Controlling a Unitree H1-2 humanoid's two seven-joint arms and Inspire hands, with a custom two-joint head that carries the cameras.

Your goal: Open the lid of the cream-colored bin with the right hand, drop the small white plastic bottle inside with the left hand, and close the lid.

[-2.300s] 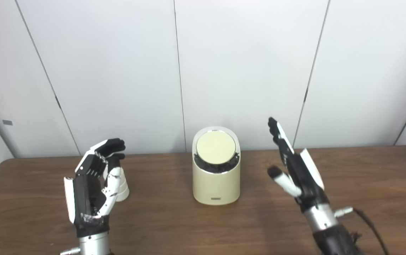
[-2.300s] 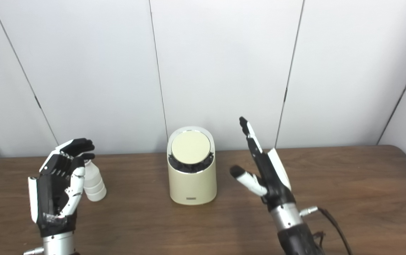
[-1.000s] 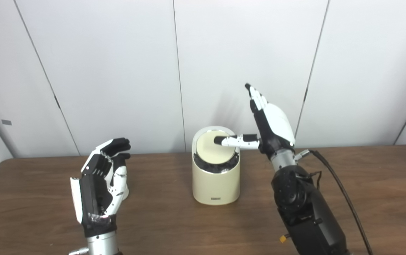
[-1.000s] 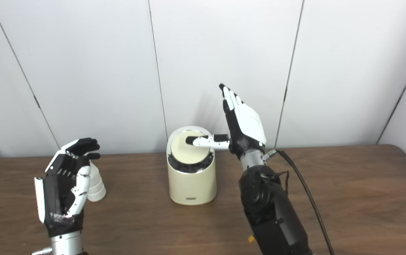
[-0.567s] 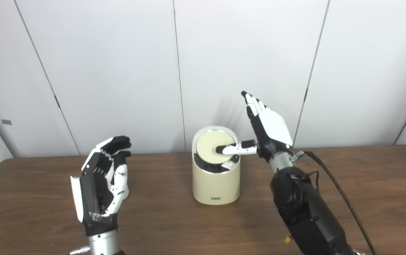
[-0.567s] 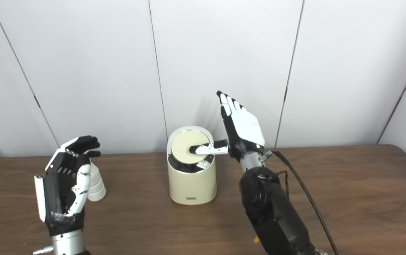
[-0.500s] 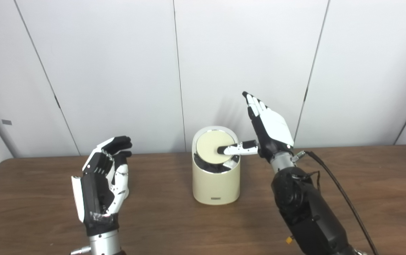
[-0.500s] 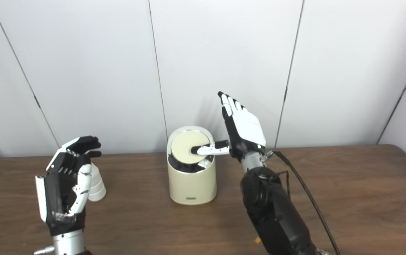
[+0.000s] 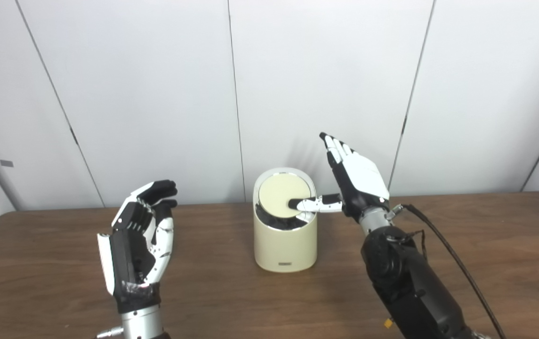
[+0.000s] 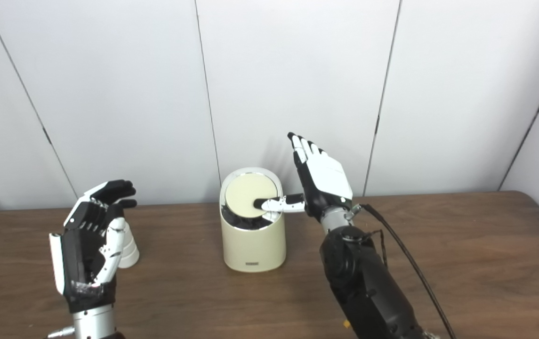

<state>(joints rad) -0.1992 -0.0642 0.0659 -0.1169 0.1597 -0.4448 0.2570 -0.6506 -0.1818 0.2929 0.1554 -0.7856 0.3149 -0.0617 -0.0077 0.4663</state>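
Left eye view: wooden table (image 9: 462, 245) fills lower half of frame, white panel wall (image 9: 156, 94) behind.
Bin: cream-colored bin (image 9: 286, 247) stands upright at frame centre, near the table's far edge.
Lid: round cream lid (image 9: 278, 195) sits on the slanted top, tilted toward the camera; dark gap shows below its lower edge.
Right hand: right hand (image 9: 356, 181) is just right of the bin's top, palm side turned away, fingers (image 9: 337, 148) straight and pointing up-left, spread from the thumb, holding nothing. Thumb reaches left, its dark tip on the lower right part of the lid.
Right arm: black forearm rises from lower right of frame; black cable (image 9: 457, 268) trails off toward the bottom right.
Left hand: left hand (image 10: 90, 240) is upright at lower left, well apart from the bin, fingers loosely curled but apart, empty.
Bottle: small white plastic bottle (image 10: 128, 249) stands on the table at left, right behind the left hand, mostly hidden by it; contact cannot be told. Only its ribbed lower part shows in right eye view.
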